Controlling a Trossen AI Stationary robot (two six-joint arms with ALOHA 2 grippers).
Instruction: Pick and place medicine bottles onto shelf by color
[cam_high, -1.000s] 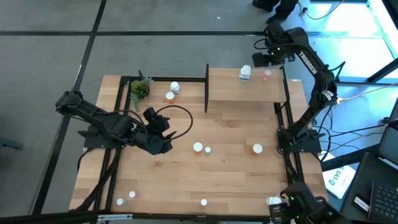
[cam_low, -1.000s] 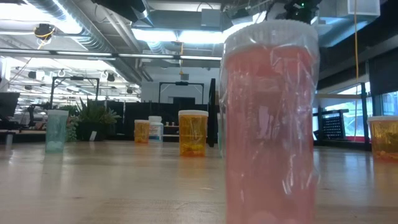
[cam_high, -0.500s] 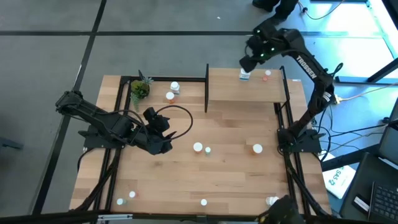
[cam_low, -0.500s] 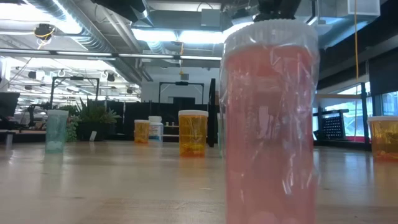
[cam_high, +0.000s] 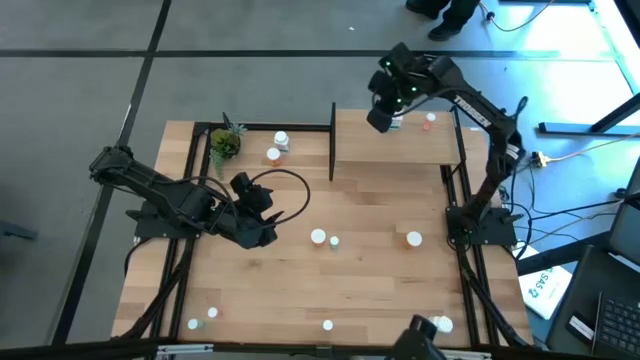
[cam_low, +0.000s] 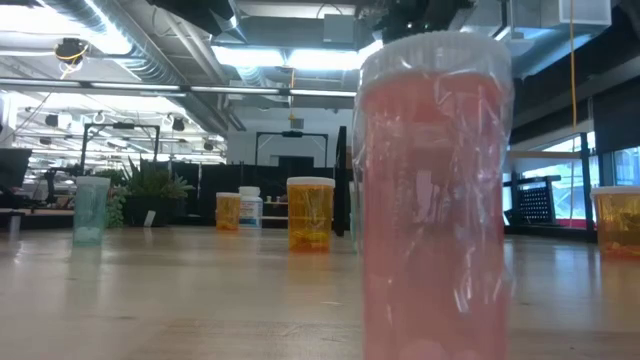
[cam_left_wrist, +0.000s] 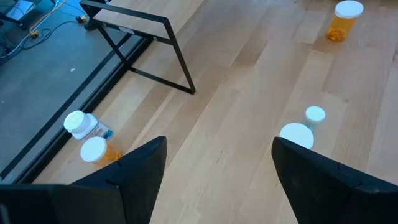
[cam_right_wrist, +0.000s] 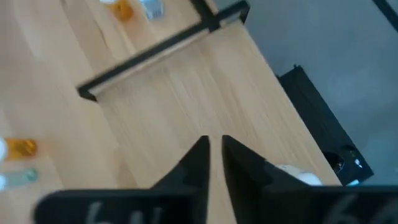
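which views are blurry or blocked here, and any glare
Right wrist view: motion-smeared, shelf soft. Low view: a pinkish-red bottle right at the lens fills and blocks the middle; ceiling lights glare behind. High view: sharp, with bright blue-white glare at the upper right. Left wrist view: clear.

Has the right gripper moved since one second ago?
Yes. In the high view the right gripper has moved leftward over the shelf, toward its left edge.

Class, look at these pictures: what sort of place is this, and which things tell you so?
Probably a robotics lab in an open-plan office: two arms mounted at a wooden table, cables trailing over the floor, and exposed ceiling ducts with desks behind.
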